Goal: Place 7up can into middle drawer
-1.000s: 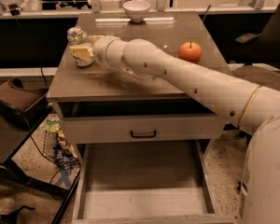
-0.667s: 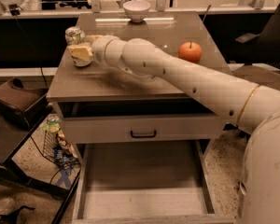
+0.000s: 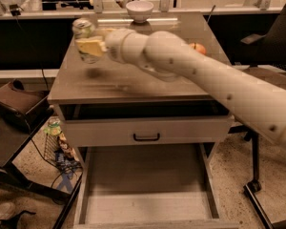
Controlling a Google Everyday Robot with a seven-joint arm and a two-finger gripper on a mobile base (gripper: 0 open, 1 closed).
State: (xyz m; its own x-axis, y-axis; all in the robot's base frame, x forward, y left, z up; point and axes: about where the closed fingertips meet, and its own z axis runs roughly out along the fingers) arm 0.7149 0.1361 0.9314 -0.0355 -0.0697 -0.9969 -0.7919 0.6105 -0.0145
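7up can (image 3: pixel 83 30) now raised off cabinet top (image 3: pixel 133 86), jaws clamped on it over its far-left corner.

It looked like an office or a lab test area. A drawer cabinet with a counter (image 3: pixel 133 87) stood on a speckled floor (image 3: pixel 229 171). A long dark desk (image 3: pixel 28 14) ran behind the counter's far edge, and a wheeled office chair (image 3: pixel 271 37) stood past its right edge. A wire basket (image 3: pixel 55 151) sat below its left edge. The gripper (image 3: pixel 90 46) held a can (image 3: pixel 82 27) above the far left corner.
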